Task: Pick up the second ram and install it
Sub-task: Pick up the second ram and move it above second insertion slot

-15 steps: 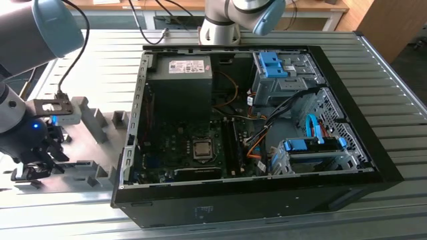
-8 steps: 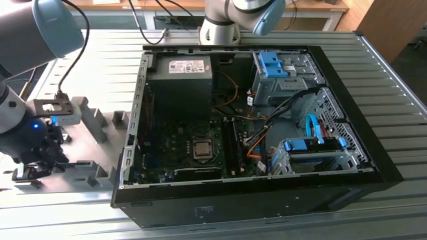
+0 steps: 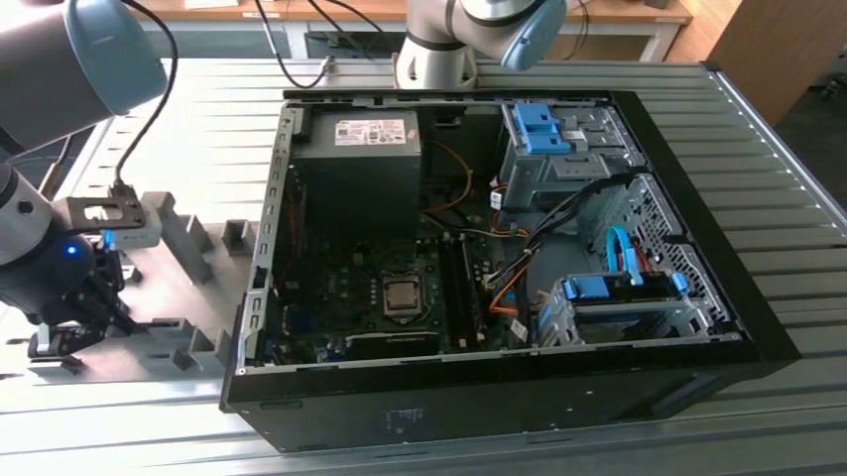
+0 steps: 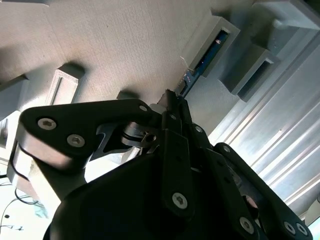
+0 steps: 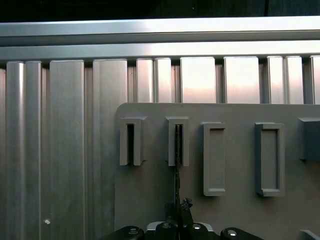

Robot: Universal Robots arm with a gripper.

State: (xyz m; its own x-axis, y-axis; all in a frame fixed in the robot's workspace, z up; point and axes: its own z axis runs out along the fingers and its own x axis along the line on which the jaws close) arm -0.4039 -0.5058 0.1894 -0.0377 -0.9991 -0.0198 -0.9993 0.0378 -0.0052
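Note:
The second ram (image 5: pixel 177 170) shows edge-on as a thin dark stick. One end sits in a slotted grey block (image 5: pixel 178 142) on the grey fixture plate (image 5: pixel 235 210). My gripper (image 5: pixel 178 221) is shut on the other end. In the second wrist view the black fingers (image 4: pixel 175 125) pinch the second ram (image 4: pixel 197 70), which reaches into the slotted block (image 4: pixel 215 37). In the exterior view my gripper (image 3: pixel 73 322) hangs low over the fixture plate (image 3: pixel 146 357) at the exterior view's left, beside the open computer case (image 3: pixel 741 297).
The case lies open with its motherboard (image 3: pixel 397 297) and memory slots (image 3: pixel 459 288) facing up. Several more grey blocks (image 5: pixel 214 157) stand on the fixture plate. A second arm's base (image 3: pixel 437 50) stands behind the case. The table (image 3: pixel 794 178) is ribbed aluminium.

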